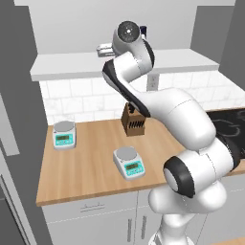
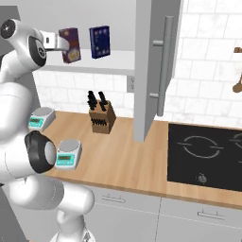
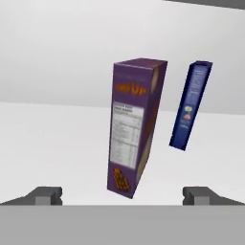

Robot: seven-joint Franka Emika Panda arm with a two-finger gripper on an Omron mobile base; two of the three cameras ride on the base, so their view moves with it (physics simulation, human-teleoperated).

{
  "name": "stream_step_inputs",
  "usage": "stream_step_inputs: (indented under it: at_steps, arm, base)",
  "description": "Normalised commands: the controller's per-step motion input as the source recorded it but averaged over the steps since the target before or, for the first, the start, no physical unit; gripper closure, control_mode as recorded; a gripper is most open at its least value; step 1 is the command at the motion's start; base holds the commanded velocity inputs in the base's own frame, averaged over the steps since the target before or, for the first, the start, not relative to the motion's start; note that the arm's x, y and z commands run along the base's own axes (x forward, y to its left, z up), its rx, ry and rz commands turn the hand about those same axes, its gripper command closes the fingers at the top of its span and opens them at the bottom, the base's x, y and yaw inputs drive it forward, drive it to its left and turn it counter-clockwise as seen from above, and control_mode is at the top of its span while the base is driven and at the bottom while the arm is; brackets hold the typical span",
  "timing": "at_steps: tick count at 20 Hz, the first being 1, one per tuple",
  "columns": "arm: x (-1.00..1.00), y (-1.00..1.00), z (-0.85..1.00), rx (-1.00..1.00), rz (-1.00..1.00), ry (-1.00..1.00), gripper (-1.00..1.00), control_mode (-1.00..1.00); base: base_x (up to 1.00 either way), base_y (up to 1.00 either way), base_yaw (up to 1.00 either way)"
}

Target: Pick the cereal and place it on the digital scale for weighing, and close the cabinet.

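Cereal, the tall purple-maroon cardboard box (image 3: pixel 136 127), stands on the white shelf (image 3: pixel 43 143); our jaws gape wide, empty. We risk toppling it backward or nudging the dark blue box (image 3: pixel 190 105).

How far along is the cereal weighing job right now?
Nothing is done yet. The cereal stands on the cabinet shelf, with the open gripper lined up in front of it, not gripping. Left: grasp it, set it on the askew digital scale, whose platter is bare, and close the cabinet door.
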Motion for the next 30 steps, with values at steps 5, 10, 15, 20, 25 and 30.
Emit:
stream_step_inputs:
  at_steps: [5, 10, 15, 20, 25, 30]
  arm:
    - [0.11, -0.01, 0.0, 0.0, 0.0, 0.0, -1.0, -1.0]
    - [0.24, -0.1, 0.0, 0.0, 0.0, 0.0, -1.0, -1.0]
    - [0.24, -0.01, -0.1, 0.0, 0.0, 0.0, -1.0, -1.0]
    - [0.04, 0.0, -0.09, 0.0, 0.0, 0.01, -1.0, -1.0]
    - [0.02, 0.0, -0.01, 0.0, 0.0, 0.0, -1.0, -1.0]
    - [0.13, 0.0, 0.0, 0.0, 0.0, 0.0, -1.0, -1.0]
  base:
    - [0.0, 0.0, 0.0]
    - [0.0, 0.0, 0.0]
    - [0.0, 0.0, 0.0]
    - [0.0, 0.0, 0.0]
    - [0.0, 0.0, 0.0]
    - [0.0, 0.0, 0.0]
